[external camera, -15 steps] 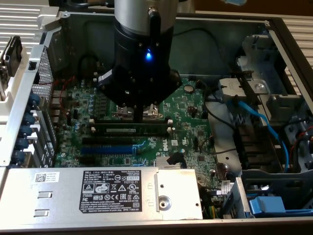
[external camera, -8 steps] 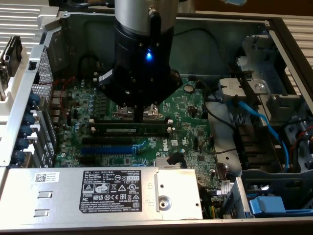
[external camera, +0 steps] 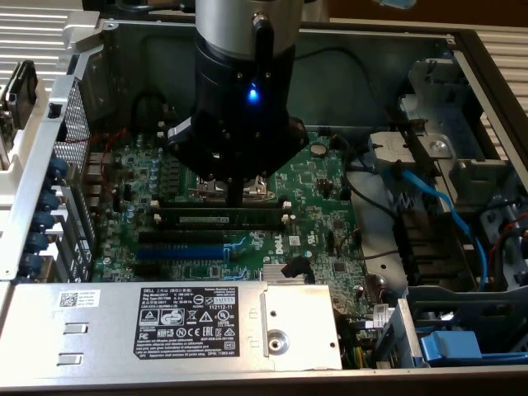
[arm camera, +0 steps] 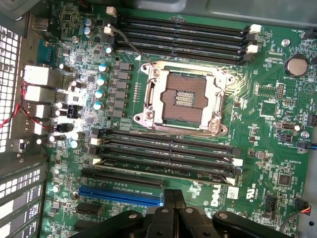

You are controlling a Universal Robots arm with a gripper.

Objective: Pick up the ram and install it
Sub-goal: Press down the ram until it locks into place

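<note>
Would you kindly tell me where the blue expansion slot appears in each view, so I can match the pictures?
Exterior view: the blue expansion slot lies toward the exterior view's left, just behind the labelled silver power supply.
Wrist view: the slot runs between the black memory slots and the gripper.
Shared landmark: the white Dell logo, printed just past the slot's end.

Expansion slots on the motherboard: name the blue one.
The blue slot lies nearest the gripper; the long black slot beside it, toward the memory slots, differs in colour.
</note>
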